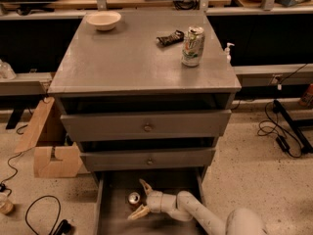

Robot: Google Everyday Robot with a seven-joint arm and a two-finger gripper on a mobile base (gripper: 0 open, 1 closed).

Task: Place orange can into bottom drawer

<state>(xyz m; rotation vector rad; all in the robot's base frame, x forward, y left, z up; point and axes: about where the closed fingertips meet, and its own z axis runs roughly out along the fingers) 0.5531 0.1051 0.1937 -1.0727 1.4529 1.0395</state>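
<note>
Camera view shows the orange can (pixel 134 198) standing upright on the floor of the pulled-out bottom drawer (pixel 113 190). The gripper (pixel 140 199) is down in there too, jaws spread wide either side of it, not squeezing.

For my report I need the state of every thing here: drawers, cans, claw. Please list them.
Bottom drawer: pulled open.
Middle drawer: shut.
Top drawer: shut.
Orange can: upright in bottom drawer.
White-and-green can: upright on cabinet top.
Claw: open, in bottom drawer, around orange can.
</note>
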